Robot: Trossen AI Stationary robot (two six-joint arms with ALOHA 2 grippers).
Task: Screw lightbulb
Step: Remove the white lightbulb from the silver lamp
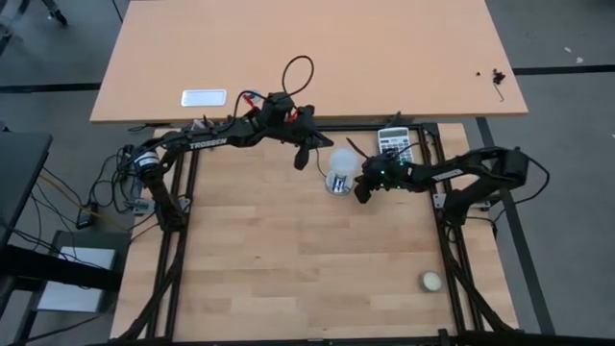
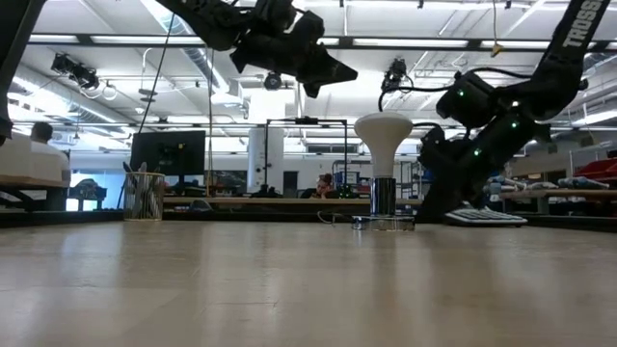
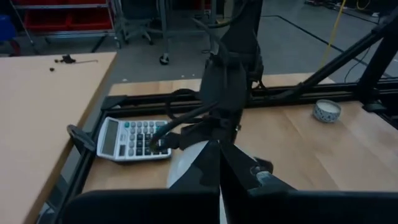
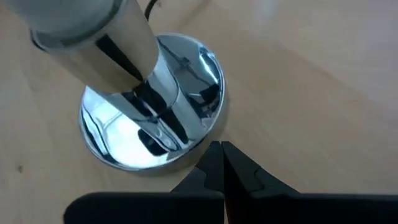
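A grey calculator (image 1: 394, 142) lies at the far edge of the wooden table (image 1: 288, 269), toward its right corner. 1 cream-white patterned bowl rests near the table's right edge, toward the near corner. On the lighter tabletop (image 1: 384, 48) beyond lie a white rectangular card (image 1: 204, 97) near its left edge and small dark bits (image 1: 496, 77) near its right edge.

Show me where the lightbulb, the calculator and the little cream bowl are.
lightbulb (image 2: 383, 128): low view, on its white dome.
calculator (image 3: 134, 138): left wrist view, on its keypad.
cream bowl (image 1: 430, 281): high view, on its middle.
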